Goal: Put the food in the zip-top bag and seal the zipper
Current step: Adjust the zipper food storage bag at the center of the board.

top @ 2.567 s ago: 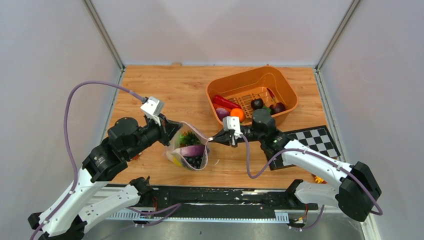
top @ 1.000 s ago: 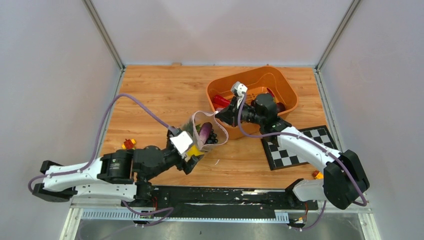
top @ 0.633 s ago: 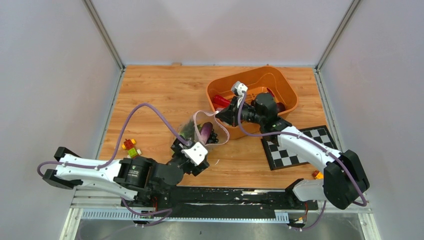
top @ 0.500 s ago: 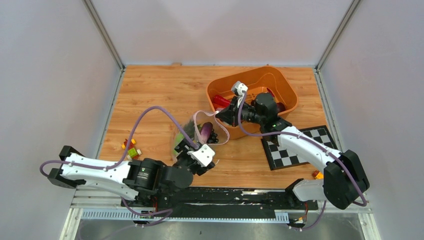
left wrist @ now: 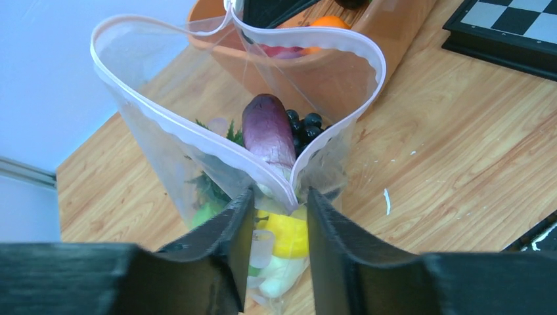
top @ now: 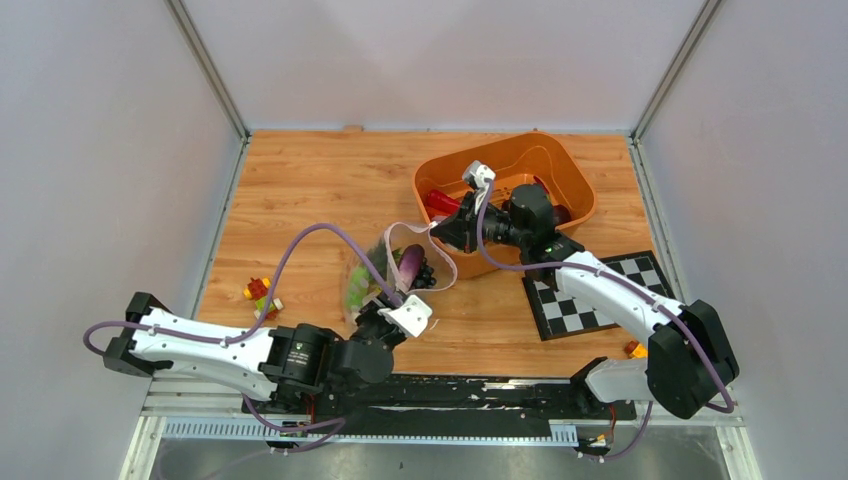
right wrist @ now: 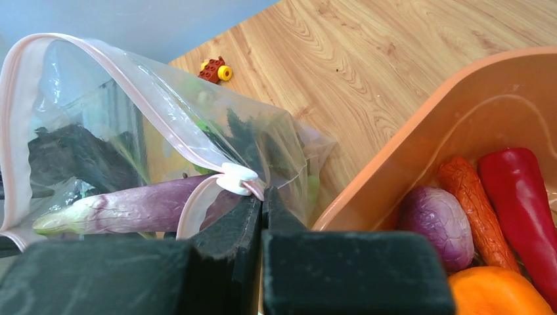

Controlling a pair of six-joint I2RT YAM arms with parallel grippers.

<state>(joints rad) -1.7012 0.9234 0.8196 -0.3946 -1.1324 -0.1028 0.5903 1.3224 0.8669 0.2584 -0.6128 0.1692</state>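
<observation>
Left gripper [left wrist: 280, 197], drawn slightly farther from the tub [right wrist: 420, 118] than half a second ago, holds its fingers apart astride the bag [left wrist: 164, 151] mouth's corner away from the tub. Right gripper [right wrist: 262, 197] stays pinched on the zipper [left wrist: 197, 141] end beside the tub, and the bag stands open just beside it, eggplant [left wrist: 266, 128] and grapes [left wrist: 303, 125] inside.

Left claw [left wrist: 279, 200] parted; right claw [right wrist: 262, 202] pinched tight — both outstretched.

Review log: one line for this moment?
bag open, food inside | right end effector shut on zipper | left end effector open astride zipper
</observation>
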